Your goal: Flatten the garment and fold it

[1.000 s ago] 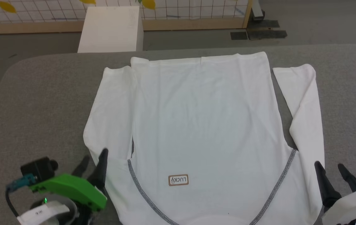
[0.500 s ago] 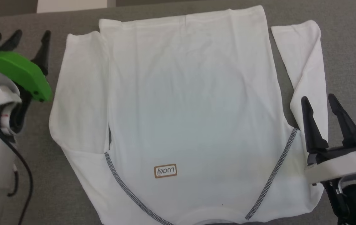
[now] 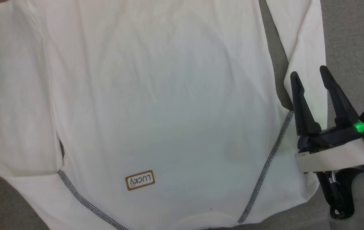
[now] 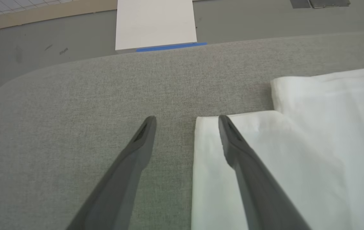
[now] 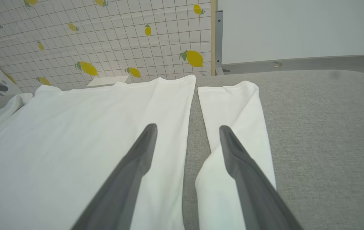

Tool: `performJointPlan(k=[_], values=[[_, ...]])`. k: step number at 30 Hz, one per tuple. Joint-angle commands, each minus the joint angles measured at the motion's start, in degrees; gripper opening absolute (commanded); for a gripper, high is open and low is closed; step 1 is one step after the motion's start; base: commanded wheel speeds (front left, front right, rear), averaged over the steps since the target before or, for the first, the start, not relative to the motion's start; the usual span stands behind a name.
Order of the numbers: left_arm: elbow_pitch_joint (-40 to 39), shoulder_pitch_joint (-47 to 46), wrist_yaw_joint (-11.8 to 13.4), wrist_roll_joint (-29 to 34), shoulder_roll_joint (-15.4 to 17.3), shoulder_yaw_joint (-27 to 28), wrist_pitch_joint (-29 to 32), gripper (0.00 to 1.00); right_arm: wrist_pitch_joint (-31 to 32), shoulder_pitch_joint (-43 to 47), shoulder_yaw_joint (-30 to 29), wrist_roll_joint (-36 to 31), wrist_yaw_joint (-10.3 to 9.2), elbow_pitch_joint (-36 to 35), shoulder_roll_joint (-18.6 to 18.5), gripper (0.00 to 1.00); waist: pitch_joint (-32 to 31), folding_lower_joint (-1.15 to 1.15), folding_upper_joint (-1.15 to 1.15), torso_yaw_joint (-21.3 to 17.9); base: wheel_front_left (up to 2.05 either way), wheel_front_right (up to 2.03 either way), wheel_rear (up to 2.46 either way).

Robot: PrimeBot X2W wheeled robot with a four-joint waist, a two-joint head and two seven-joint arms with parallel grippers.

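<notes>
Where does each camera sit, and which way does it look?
Head view: on the head, looking steeply down on the garment; the open right gripper shows at right.
Left wrist view: on the left wrist, looking along the open left gripper, over the table, toward a white box.
Right wrist view: on the right wrist, looking along its fingers toward a lemon-patterned wall.
Shared: head and right wrist views both show the right gripper over the garment's sleeve.

Before me, a grey fabric-covered table (image 4: 73,95) with a rounded corner. Beyond its far edge a white box (image 4: 156,24), edged with blue tape (image 4: 170,47), stands on the grey floor (image 4: 41,41). A lemon-patterned grid wall (image 5: 105,38) adjoins a plain white panel (image 5: 297,28).
</notes>
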Motion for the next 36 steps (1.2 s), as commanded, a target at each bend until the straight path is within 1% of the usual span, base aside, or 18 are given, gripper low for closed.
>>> performJointPlan(k=[1,4,6,9,10,11,12,14,18,23,27,32,36], values=[[0.17,-0.83,1.27,0.01,1.08,0.27,2.14,1.00,-0.57,-1.08,0.48,0.33,-0.09,-0.55,0.39,1.00,4.56,-0.01,0.00,-4.49,0.00,0.00,0.00],[-0.52,-0.50,4.06,-0.94,1.73,0.89,7.82,1.00,-1.06,-1.15,0.98,0.57,-0.09,-0.83,0.83,1.00,5.34,-0.01,0.00,-5.04,0.00,0.00,0.00],[-1.50,0.28,5.36,-1.31,2.25,0.76,11.47,1.00,-1.24,-1.08,1.10,0.51,-0.09,-0.70,0.98,1.00,5.56,-0.01,0.00,-5.19,0.00,0.00,0.00],[-3.17,1.58,6.91,-3.36,1.96,1.34,15.95,1.00,-1.57,-1.08,1.10,0.52,-0.09,-0.42,1.15,1.00,5.72,-0.01,0.00,-5.34,0.00,0.00,0.00],[-3.95,2.14,7.25,-3.71,2.09,1.29,17.26,0.62,-1.65,-1.12,1.06,0.51,-0.09,-0.30,1.22,1.00,5.72,-0.01,0.00,-5.36,0.00,0.00,0.00],[-4.61,2.58,7.39,-3.93,2.22,1.22,18.07,0.18,-1.69,-1.16,1.01,0.51,-0.09,-0.21,1.27,1.00,5.68,-0.01,0.00,-5.34,0.00,0.00,0.00],[-5.36,3.13,7.82,-4.33,2.19,1.36,18.88,0.00,-1.69,-1.24,0.96,0.51,-0.09,-0.10,1.34,1.00,5.58,-0.01,0.00,-5.29,0.00,0.00,0.00],[-6.85,3.84,8.41,-4.86,1.91,1.80,18.94,0.00,-1.64,-1.40,0.81,0.52,-0.09,-0.02,1.42,1.00,5.13,-0.01,0.00,-4.95,0.00,0.00,0.00],[-9.06,4.72,8.47,-4.34,1.94,2.97,14.52,0.00,-1.32,-1.61,0.32,0.18,-0.09,0.14,1.42,1.00,3.14,-0.01,0.00,-3.84,0.00,0.00,0.00],[-10.57,7.25,6.72,-4.02,1.63,4.19,6.99,0.00,-0.54,-0.71,-0.97,-0.60,-0.09,0.38,0.95,1.00,-2.18,-0.01,0.00,-0.87,0.00,0.00,0.00],[-12.76,9.95,5.73,-3.82,1.00,5.00,1.33,0.00,1.06,0.67,-2.08,-1.08,-0.09,0.02,0.52,1.00,-7.89,-0.01,0.00,2.03,0.00,0.00,0.00],[-17.60,13.03,4.37,-3.57,0.48,4.73,-2.70,0.00,3.49,3.66,-3.79,-1.52,-0.09,-1.06,0.36,1.00,-15.16,-0.01,0.00,5.31,0.00,0.00,0.00],[-23.29,13.76,3.19,-5.03,-2.21,3.39,-4.48,0.00,5.29,6.62,-5.36,-1.74,-0.09,-2.21,0.50,1.00,-19.71,-0.01,0.00,7.62,0.00,0.00,0.00]])
